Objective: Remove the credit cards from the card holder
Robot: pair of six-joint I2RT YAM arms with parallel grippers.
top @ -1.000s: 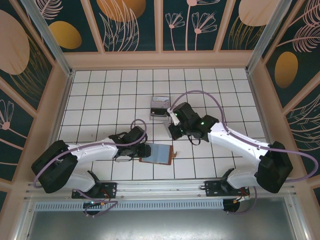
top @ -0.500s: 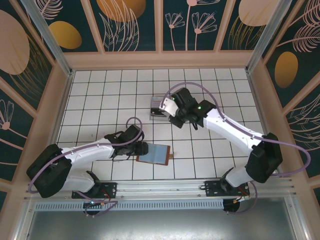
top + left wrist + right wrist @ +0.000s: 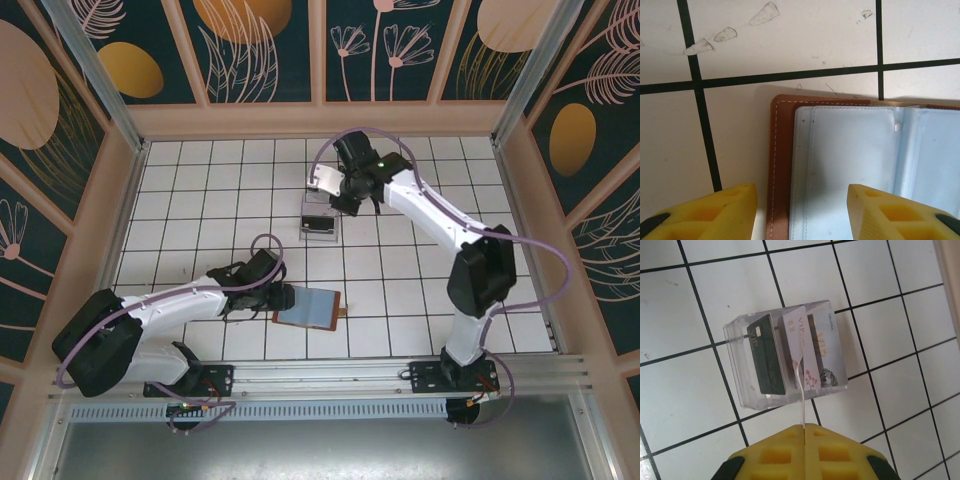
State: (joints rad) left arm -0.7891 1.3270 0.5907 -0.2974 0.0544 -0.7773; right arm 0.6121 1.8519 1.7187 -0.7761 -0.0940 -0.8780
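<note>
While the left hand [image 3: 288, 297] is hovering low over the near part of the table [image 3: 190, 190], its yellow fingers [image 3: 705, 212] are standing partly apart and gripping nothing, straddling the left edge of the card holder [image 3: 312, 307]. The card holder is lying open and flat on the white tiles, its reddish-brown border framing pale blue clear pockets. The right hand [image 3: 338, 188] is reaching far out across the table, its fingers pressing together and pinching a pale credit card [image 3: 325, 180] by one end. From the right wrist that card is showing edge-on, as a thin line running from the fingertips toward the clear plastic tray [image 3: 735, 365] beneath. The tray is sitting on the tiles well beyond the card holder, and other credit cards [image 3: 829, 347] are lying inside it side by side, a dark one [image 3: 765, 362] at the left and paler ones printed VIP beside it. Whether the pinched card is touching the tray I cannot tell
</note>
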